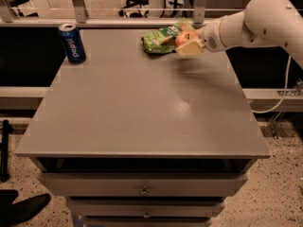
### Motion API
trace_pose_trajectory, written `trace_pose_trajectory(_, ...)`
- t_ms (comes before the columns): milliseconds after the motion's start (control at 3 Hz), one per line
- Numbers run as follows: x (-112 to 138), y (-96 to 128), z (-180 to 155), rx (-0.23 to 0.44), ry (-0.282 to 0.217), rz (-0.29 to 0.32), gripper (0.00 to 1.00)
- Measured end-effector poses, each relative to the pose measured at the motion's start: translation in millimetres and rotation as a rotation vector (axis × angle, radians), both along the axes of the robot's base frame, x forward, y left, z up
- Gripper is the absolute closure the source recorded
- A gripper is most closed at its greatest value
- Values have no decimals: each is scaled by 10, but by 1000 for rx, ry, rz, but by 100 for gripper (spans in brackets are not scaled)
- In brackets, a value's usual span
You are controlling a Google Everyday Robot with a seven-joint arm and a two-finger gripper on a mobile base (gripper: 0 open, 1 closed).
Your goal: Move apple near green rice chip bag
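Note:
The red-orange apple is held in my gripper near the table's far edge, right of centre. The gripper's pale fingers are shut on the apple and hold it a little above the tabletop. The green rice chip bag lies on the table just left of the apple, and the apple overlaps its right end in this view. My white arm comes in from the upper right.
A blue soda can stands upright at the far left of the grey table. Drawers sit below the table's front edge. A metal railing runs behind the table. A dark shoe shows at the bottom left on the floor.

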State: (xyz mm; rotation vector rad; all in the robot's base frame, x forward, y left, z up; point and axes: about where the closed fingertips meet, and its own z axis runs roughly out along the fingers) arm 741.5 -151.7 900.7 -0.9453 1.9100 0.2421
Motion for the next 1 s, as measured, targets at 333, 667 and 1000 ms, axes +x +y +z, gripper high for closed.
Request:
trace_pose_trajectory(333,199,38,-224,29,58,-29,100)
trace_pose_trajectory(667,312,78,-393,48,109,-47,83)
trace_pose_trajectory(1000,367,95,-498,59,138,-57,59)
